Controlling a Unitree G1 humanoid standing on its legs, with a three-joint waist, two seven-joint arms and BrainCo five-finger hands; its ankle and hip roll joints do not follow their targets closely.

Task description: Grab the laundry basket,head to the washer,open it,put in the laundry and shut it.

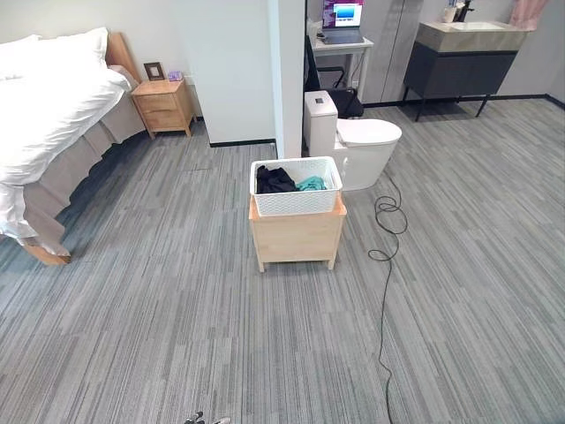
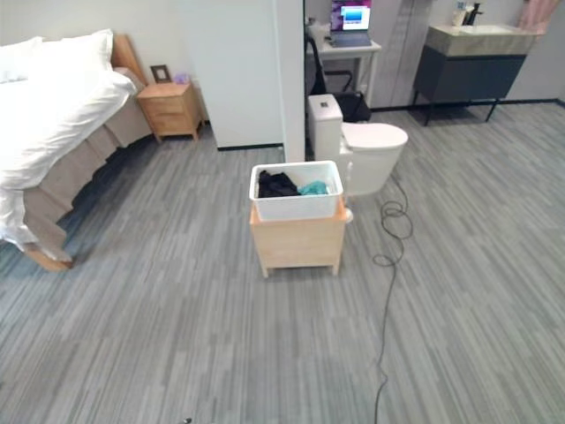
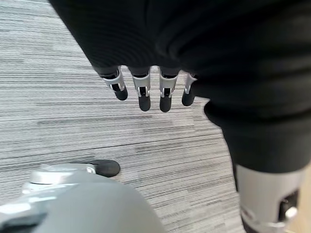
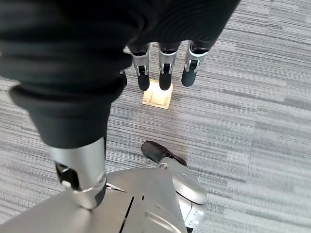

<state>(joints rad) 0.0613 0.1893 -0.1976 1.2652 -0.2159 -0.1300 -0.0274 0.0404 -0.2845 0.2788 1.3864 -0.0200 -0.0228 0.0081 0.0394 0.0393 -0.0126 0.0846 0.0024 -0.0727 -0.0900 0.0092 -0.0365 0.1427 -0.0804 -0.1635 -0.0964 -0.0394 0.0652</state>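
The grey striped floor [image 1: 177, 336] is closest, and it runs across the whole room. Both hands hang down over it with nothing in them. The left hand [image 3: 150, 87] has its fingers [image 3: 144, 94] straight and a little apart, pointing at the floor. The right hand [image 4: 165, 63] looks the same, with straight fingers [image 4: 166, 73] in a row and small gaps between them. In the right wrist view a small brass floor socket [image 4: 158, 94] shows on the floor just past those fingers. Farther off, in the middle of the room, stands a low wood stand [image 1: 297, 238]. The white basket [image 1: 296, 201] sits on top of it, well apart from both hands. Inside the basket lie dark clothes [image 1: 275, 180] and a teal cloth [image 1: 312, 184] next to them. Just behind the basket is a white toilet [image 1: 362, 146]. A white wall [image 1: 234, 71] stands beside it. On the left is a bed [image 1: 53, 106] with white covers, and a small wood nightstand [image 1: 163, 106] is next to it. At the back is a desk [image 1: 344, 49] with a laptop [image 1: 342, 19] on it. A dark sink cabinet [image 1: 463, 62] stands to the right of the desk.
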